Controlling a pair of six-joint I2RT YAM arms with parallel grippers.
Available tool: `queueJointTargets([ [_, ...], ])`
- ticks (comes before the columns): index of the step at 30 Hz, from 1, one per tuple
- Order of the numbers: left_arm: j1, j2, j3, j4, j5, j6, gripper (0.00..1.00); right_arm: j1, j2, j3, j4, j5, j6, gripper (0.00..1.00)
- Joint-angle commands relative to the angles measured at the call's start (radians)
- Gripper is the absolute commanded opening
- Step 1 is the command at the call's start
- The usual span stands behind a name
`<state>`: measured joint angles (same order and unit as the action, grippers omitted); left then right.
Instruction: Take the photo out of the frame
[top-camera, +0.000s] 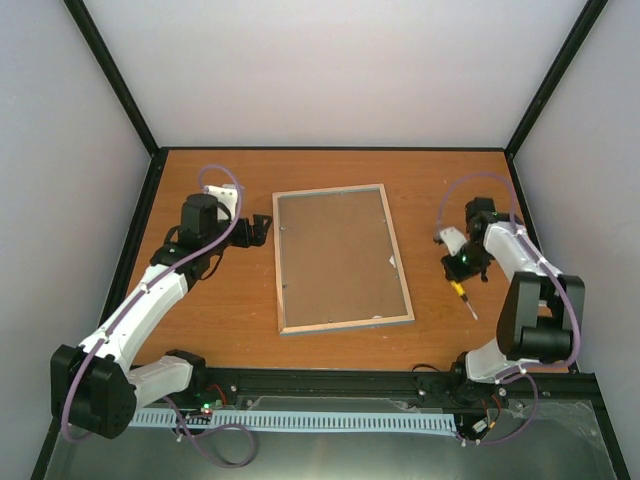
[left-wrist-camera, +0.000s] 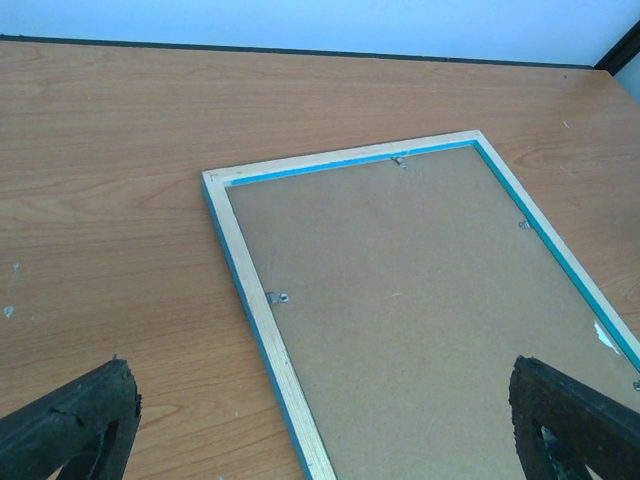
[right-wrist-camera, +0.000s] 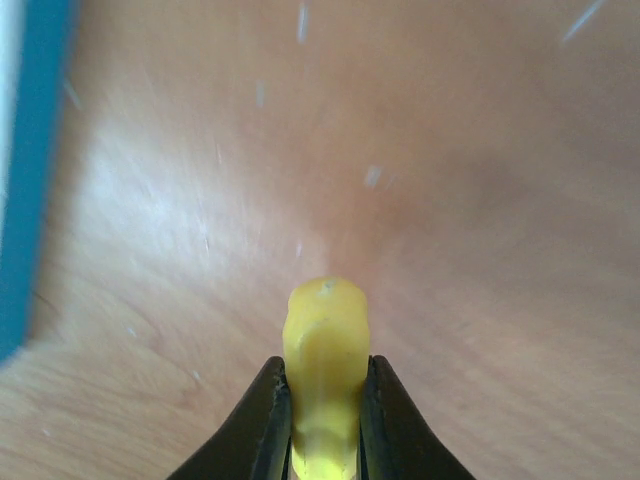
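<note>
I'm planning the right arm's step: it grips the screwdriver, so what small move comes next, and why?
Probably lift the screwdriver off the table and bring its tip toward a tab on the frame. The right gripper is shut on the yellow handle, the frame lies back-up, and small metal tabs hold the backing board in.

The backing board (left-wrist-camera: 420, 320) hides the frame's (left-wrist-camera: 248, 285) inside; the left wrist view cuts off its near end; the counter (right-wrist-camera: 450, 200) looks blurred in the right wrist view
</note>
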<state>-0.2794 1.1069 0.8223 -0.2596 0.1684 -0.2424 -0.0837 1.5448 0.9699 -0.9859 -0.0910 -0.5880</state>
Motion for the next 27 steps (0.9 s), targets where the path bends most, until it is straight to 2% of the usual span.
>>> queueJointTargets([
  [1,0.005,-0.004,0.0,0.021,-0.026,0.038,1.0,0.006,-0.128,0.148,0.037,-0.194,0.093,0.03],
  [5,0.004,-0.047,-0.033,0.063,-0.053,0.04,1.0,0.007,-0.214,0.242,0.105,-0.409,0.198,0.03],
  [7,0.005,-0.072,-0.04,0.088,-0.118,0.008,1.0,0.01,-0.254,0.253,0.202,-0.583,0.279,0.03],
  [9,0.005,-0.067,-0.028,0.089,-0.265,-0.061,1.0,0.022,-0.29,0.232,0.333,-0.711,0.391,0.03],
  [11,0.007,-0.026,-0.02,0.076,-0.437,-0.144,1.0,0.053,-0.318,0.202,0.472,-0.783,0.504,0.03],
  [12,0.009,0.005,0.0,0.047,-0.479,-0.175,1.0,0.074,-0.328,0.185,0.539,-0.808,0.55,0.03],
  [13,0.023,0.027,0.024,0.028,-0.44,-0.173,1.0,0.092,-0.334,0.166,0.597,-0.826,0.588,0.03],
  [17,0.035,-0.002,0.017,0.169,-0.023,-0.081,0.99,0.133,-0.34,0.086,0.758,-0.873,0.677,0.03],
  [19,0.014,-0.059,-0.039,0.25,0.167,-0.047,0.81,0.134,-0.356,0.0,0.861,-0.87,0.72,0.03],
  [20,-0.016,-0.072,-0.046,0.257,0.21,-0.044,0.74,0.134,-0.367,-0.049,0.919,-0.871,0.741,0.03],
  [23,-0.168,-0.066,-0.041,0.214,0.17,-0.018,0.58,0.134,-0.41,-0.207,1.105,-0.861,0.852,0.03],
  [27,-0.415,-0.051,-0.044,0.225,0.071,0.049,0.54,0.135,-0.474,-0.266,1.176,-0.875,0.935,0.03],
])
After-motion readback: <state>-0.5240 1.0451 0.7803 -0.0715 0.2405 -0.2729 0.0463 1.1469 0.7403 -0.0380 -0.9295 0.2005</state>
